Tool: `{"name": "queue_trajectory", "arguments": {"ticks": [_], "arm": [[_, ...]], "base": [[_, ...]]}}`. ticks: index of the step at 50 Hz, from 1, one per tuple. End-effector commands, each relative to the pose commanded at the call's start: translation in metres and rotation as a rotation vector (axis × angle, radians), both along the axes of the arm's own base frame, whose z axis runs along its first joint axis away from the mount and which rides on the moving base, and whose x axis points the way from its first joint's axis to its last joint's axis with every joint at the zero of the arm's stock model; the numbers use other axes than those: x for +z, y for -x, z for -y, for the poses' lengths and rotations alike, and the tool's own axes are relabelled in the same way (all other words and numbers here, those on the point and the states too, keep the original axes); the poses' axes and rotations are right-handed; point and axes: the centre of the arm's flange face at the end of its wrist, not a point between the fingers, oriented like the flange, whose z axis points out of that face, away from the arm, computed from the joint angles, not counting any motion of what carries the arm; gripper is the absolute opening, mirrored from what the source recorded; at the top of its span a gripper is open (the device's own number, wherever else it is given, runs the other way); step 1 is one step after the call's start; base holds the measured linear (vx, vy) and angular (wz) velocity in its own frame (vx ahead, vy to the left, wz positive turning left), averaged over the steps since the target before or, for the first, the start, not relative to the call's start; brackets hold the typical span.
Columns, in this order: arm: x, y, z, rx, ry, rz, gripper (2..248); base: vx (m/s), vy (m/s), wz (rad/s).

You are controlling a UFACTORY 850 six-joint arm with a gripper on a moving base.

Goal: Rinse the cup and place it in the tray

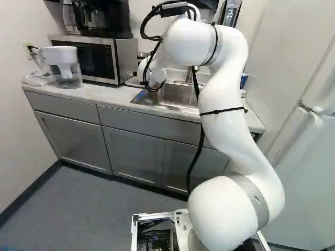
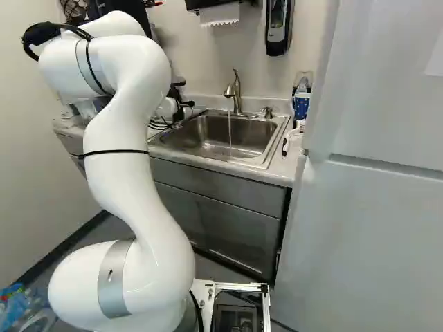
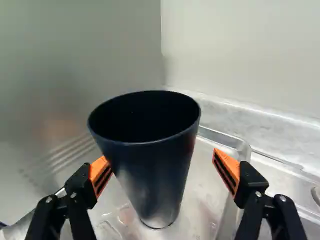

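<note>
Gripper (image 3: 162, 160) spread, orange pads (image 3: 227, 169) on two sides of the cup (image 3: 157, 162), no pinch. Pad nearer the upright metal panel (image 3: 75, 55) is right by the cup wall, contact can't be confirmed; other pad well clear. Cup dark, upright, mouth up, standing in the metal tray (image 3: 202, 200), inside the rim. In the right base view the arm (image 2: 135, 173) fills the left half and the wrist end is just left of the sink (image 2: 208, 138), upper middle. Water (image 2: 230, 131) is coming off the faucet (image 2: 237, 90), top centre there.

Looks like the placing end of the job, rinse probably done, but stills don't prove it. Next likely move: back out straight, fingers wide.

Risks: off-centre cup, so a sideways or twisting exit could let the near finger catch the wall and tip it. Narrow base under a wide mouth, would go over easily. Tray floor seems wet, so a nudge may slide the cup rather than stop. Panel close on that side, little room for the finger to swing out. If the cup does need regripping, closing now would likely make one pad hit first and shove it. Loose black cable (image 1: 195, 162), centre of left base view, might snag on a big retreat. Tap left on means wasted water.
</note>
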Motion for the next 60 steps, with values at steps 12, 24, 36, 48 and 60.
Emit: {"name": "queue_trajectory", "arguments": {"ticks": [12,24,36,48,60], "arm": [[0.000,0.000,0.000,0.000,0.000,0.000,231],[0.000,0.000,0.000,0.000,0.000,0.000,126],[0.008,0.001,0.001,-0.001,-0.002,0.010,125],[0.024,0.015,0.014,-0.014,-0.004,0.016,125],[0.039,0.030,0.034,-0.037,0.000,0.002,125]], "base": [[0.000,0.000,0.000],[0.000,0.000,0.000],[0.000,0.000,0.000],[0.000,0.000,0.000],[0.000,0.000,0.000]]}}
